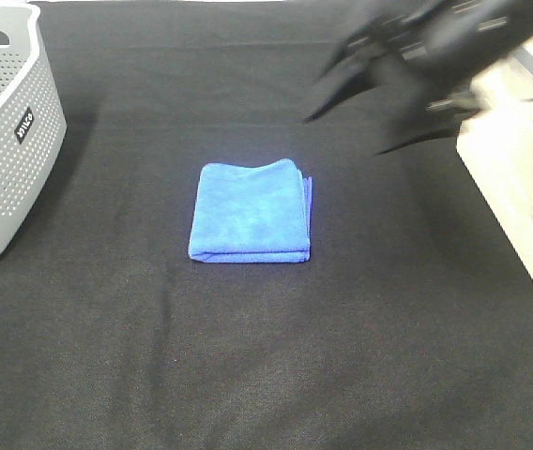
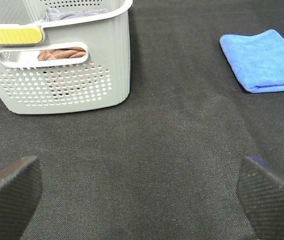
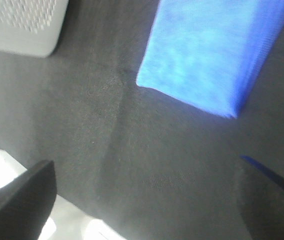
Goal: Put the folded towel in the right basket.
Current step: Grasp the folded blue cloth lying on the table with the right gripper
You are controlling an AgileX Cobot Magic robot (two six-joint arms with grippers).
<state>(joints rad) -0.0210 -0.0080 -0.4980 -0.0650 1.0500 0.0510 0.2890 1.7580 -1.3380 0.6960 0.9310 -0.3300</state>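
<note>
The folded blue towel [image 1: 251, 213] lies flat on the black cloth in the middle of the table. It also shows in the left wrist view [image 2: 264, 60] and, blurred, in the right wrist view [image 3: 214, 50]. The right basket [image 1: 520, 169] is white and stands at the right edge. My right gripper [image 1: 346, 117] is open and empty, blurred, in the air beyond and to the right of the towel, beside the right basket. My left gripper [image 2: 137, 192] is open and empty above bare cloth, near the grey basket.
A grey perforated basket [image 1: 4, 131] stands at the far left; the left wrist view shows cloths inside it [image 2: 62, 52]. The black cloth [image 1: 266, 356] covers the whole table.
</note>
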